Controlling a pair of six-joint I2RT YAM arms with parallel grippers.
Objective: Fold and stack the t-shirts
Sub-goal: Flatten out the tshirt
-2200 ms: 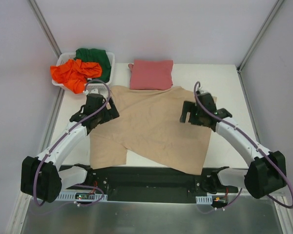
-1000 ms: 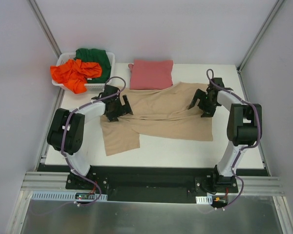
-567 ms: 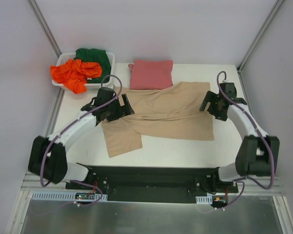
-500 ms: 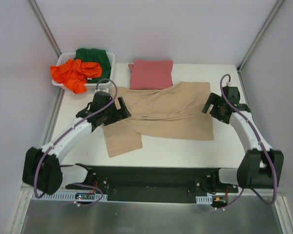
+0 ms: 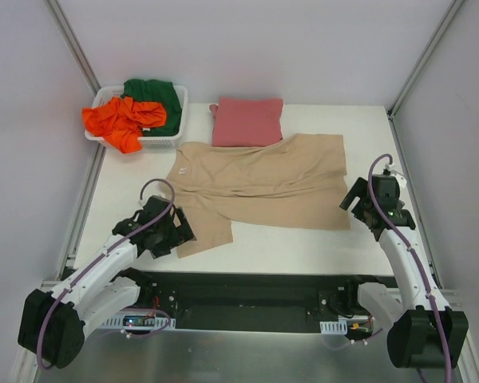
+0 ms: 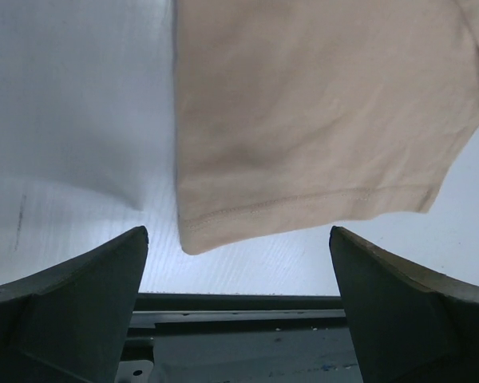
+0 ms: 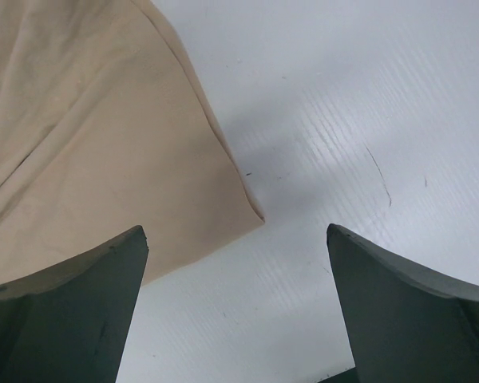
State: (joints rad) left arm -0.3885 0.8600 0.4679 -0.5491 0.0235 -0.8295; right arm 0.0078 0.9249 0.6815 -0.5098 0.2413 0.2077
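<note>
Overhead, the tan shirt [image 5: 263,187] lies half-folded on the table [image 5: 303,243], a pink shirt [image 5: 247,121] folded behind it. Only the wrist cameras show its stitched hem ahead of the left gripper [image 6: 238,233] and its corner ahead of the right gripper [image 7: 235,231], both spread wide, empty. Both arms have pulled back nearward since earlier.

Nothing legible reaches me at the remote station in any of the three views: no lettering, brand, number or sign on the tan-beige t-shirt [image 5: 263,179], the white table [image 5: 303,239] or the slotted basket [image 5: 164,142].
</note>
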